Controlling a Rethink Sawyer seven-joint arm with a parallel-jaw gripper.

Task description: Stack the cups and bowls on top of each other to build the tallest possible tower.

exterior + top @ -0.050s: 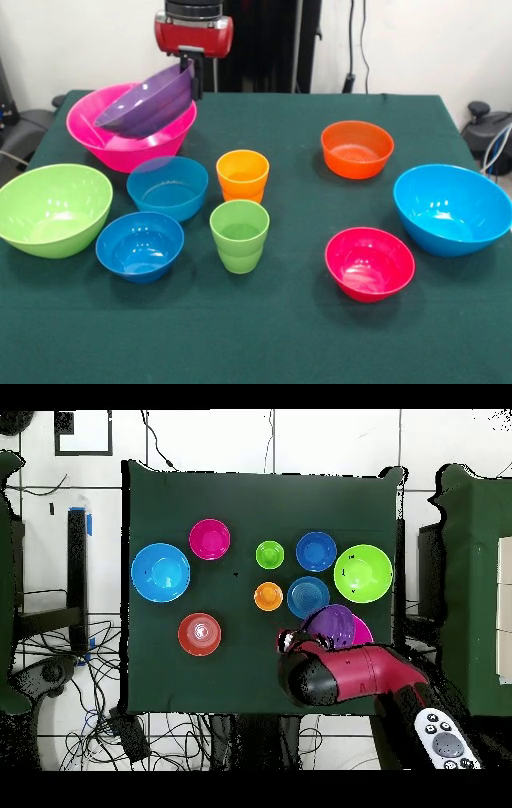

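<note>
A dark green cloth point(280, 336) covers the whole table and lies mostly smooth, its near stretch bare in the front view. Nearest the camera sit the red-pink bowl point(370, 262), the dark blue bowl point(140, 246) and the lime green cup point(239, 235), with the big lime green bowl point(54, 209) at the left edge and the large sky blue bowl point(453, 208) cut off slightly at the right. Just behind come the teal bowl point(167, 187) and the orange cup point(242, 175), the cup standing just behind the green one. Farther back the orange bowl point(357, 148) stands alone, well apart from the big pink bowl point(120, 140) at the far left. The purple bowl point(149, 102) hangs tilted over the pink one, its low edge inside that bowl, its raised rim pinched by the gripper point(190, 76). The arm point(350, 674) above is cut off by the picture's top, and overhead it and the purple bowl hide most of the pink bowl. Behind the table are a white wall, hanging cables and black chairs at both sides; overhead, tiled floor with loose wires.
</note>
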